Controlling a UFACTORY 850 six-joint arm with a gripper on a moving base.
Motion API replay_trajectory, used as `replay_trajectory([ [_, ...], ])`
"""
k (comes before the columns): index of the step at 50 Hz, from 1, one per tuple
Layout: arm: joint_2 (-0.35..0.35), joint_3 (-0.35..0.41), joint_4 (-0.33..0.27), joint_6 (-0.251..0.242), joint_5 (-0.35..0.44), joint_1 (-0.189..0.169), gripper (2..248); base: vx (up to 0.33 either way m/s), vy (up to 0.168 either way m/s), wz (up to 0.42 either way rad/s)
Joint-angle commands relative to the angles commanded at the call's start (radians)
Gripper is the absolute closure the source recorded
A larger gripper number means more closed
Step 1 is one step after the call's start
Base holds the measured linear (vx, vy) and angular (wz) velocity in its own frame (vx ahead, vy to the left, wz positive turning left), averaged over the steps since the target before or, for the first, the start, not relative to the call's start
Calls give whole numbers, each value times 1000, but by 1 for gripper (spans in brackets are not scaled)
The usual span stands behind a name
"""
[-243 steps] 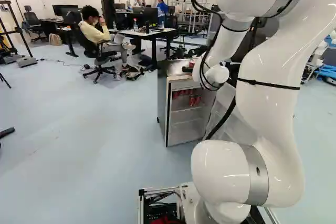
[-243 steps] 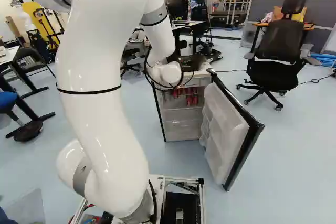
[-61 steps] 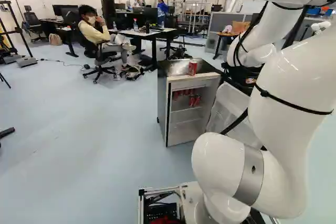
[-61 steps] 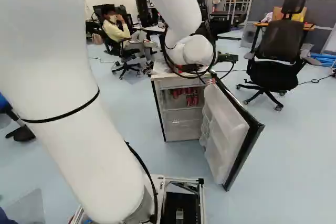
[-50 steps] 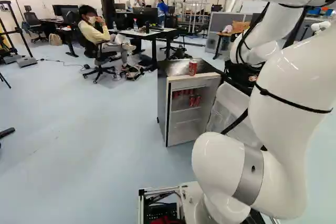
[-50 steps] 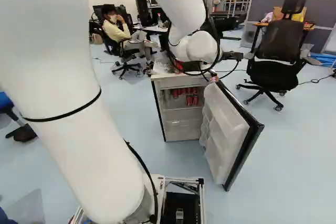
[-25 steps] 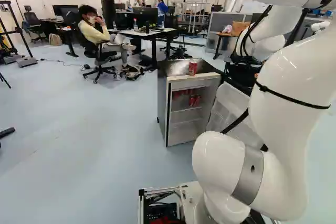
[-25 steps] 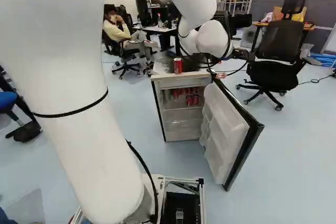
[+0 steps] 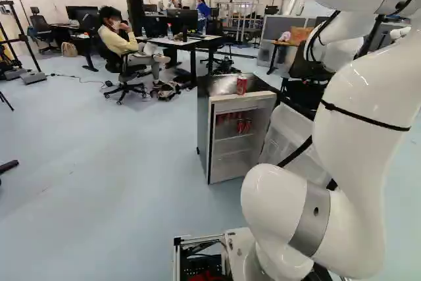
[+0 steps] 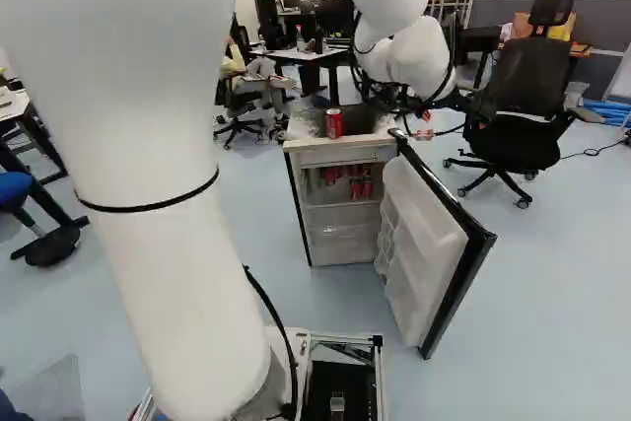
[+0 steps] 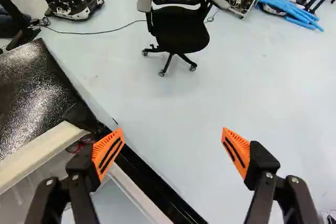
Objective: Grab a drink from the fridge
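Note:
Beyond the arm's wrist in the right base view, the gripper (image 10: 424, 127) is partly hidden, near the door's hinge end. In the wrist view the gripper (image 11: 172, 152) stands wide open with nothing between its orange pads; one finger is over the door's top edge (image 11: 152, 182) by the fridge corner, the other over floor. A red can (image 10: 333, 123) stands upright on the fridge top (image 9: 220, 83), apart from the gripper. Several red cans (image 10: 361, 182) are on the upper shelf inside the fridge (image 9: 231, 156). Its door (image 10: 434, 244) stands open.
An office chair (image 10: 518, 115) stands beyond the door. Desks (image 9: 187, 44) with monitors and a seated person are behind the fridge. Blue tubes (image 11: 294, 11) lie on the floor farther off.
Over the last seconds, the arm has swung from above the fridge top towards the door side, leaving the can on top in plain sight. The base has not moved.

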Motion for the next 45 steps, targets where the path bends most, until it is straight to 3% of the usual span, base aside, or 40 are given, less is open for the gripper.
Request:
replay_trajectory([
  [45, -180, -242, 189, 0, -378, -60, 3, 0, 0, 0],
])
